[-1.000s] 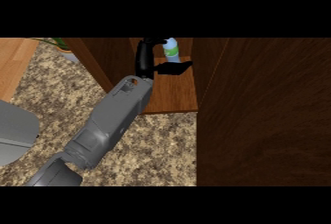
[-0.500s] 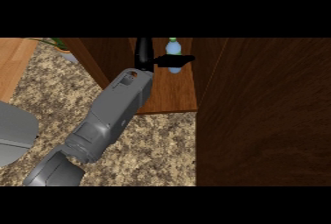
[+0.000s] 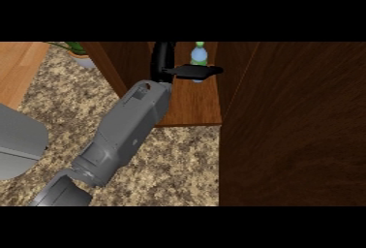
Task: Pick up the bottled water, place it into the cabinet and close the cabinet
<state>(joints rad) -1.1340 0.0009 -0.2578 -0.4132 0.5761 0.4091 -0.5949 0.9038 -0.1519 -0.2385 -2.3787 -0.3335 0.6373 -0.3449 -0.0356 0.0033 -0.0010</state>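
One hand is at work: the left hand (image 3: pixel 166 68) reaches toward 12 o'clock into the cabinet (image 3: pixel 193 104). Its fingers (image 3: pixel 163 52) are straight and apart from the bottled water (image 3: pixel 199 54); only the thumb crosses the bottle's front. We judge that the bottle stands on the cabinet's shelf, long axis upright, cap end toward 12 o'clock. We would withdraw toward 7 o'clock without brushing it, then close what we take for the door (image 3: pixel 293 135) at 3 o'clock.
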